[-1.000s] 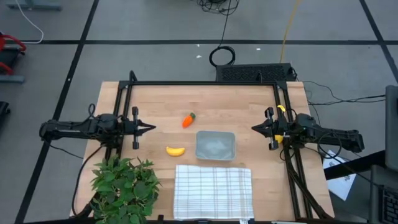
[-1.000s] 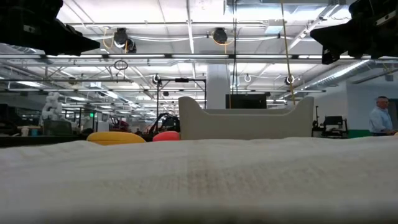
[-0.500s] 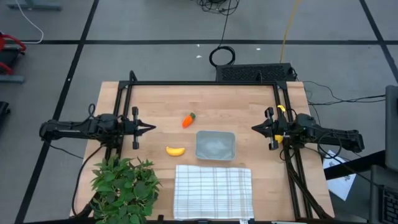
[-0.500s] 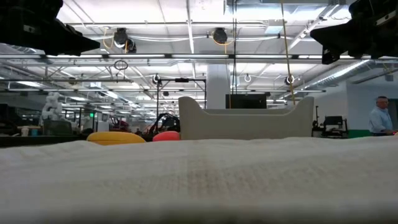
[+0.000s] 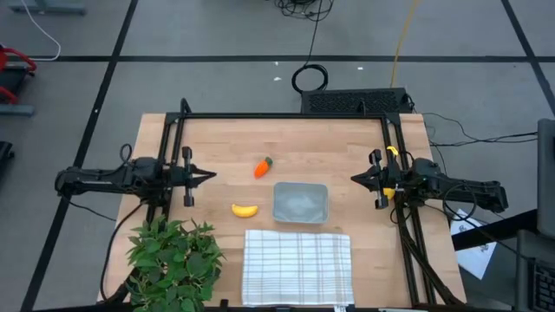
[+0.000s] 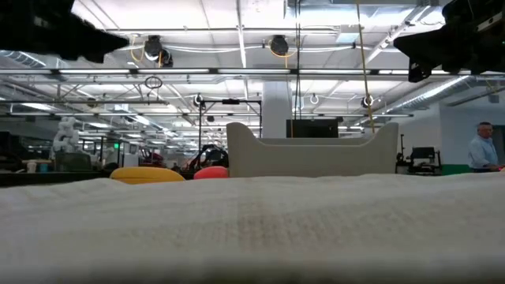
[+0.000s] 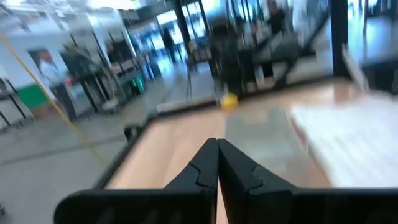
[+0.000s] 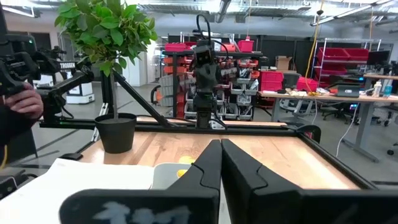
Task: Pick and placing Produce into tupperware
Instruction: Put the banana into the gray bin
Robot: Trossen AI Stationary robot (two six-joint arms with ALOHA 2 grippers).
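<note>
Tupperware [image 5: 300, 203] sits just right of the worktop's [image 5: 338, 143] centre in the high view, with nothing visible inside it. Up and to its left lies the carrot [image 5: 262, 166]; the banana [image 5: 244, 209] lies just beside its left wall, apart from it. Below both spreads the checked cloth [image 5: 297, 266], and the leafy plant [image 5: 172, 257] fills the lower left corner. At the left edge hangs the left gripper [image 5: 208, 178], jaws pressed together, holding nothing. Mirrored at the right edge, the right gripper [image 5: 355, 178] has its jaws closed too, empty.
</note>
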